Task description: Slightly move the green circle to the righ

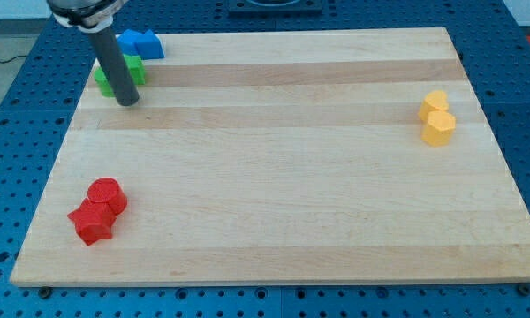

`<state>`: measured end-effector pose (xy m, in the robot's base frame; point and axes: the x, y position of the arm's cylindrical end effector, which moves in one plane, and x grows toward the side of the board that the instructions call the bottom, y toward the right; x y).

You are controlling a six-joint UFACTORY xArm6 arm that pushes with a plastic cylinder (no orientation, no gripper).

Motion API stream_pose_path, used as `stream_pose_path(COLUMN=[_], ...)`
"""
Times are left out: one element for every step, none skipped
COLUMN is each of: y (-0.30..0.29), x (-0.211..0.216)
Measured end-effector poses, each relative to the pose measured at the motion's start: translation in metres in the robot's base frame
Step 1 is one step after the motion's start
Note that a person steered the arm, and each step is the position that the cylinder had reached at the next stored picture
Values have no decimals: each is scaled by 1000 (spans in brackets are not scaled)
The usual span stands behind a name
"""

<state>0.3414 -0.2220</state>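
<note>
My dark rod comes down from the view's top left, and my tip (127,101) rests on the board. Green blocks (135,71) sit right behind the rod, at the board's top left. The rod hides their middle, so I cannot tell the circle from the other green shape. A green part also shows on the rod's left (101,81). My tip is at the lower edge of the green blocks, touching or very close to them.
Blue blocks (141,42) lie just above the green ones at the wooden board's (274,177) top edge. A red circle (107,193) and a red star-like block (90,222) sit at the bottom left. Two yellow blocks (437,117) sit at the right.
</note>
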Motion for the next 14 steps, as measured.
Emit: stream_pose_path(y=[0,-1,8,23,-10,-28,-21,-18,-32,-75,-82,-69,-45,-35], x=[-29,-47,-33,19,47,45,23,5,22,27,9,-8,-14,-14])
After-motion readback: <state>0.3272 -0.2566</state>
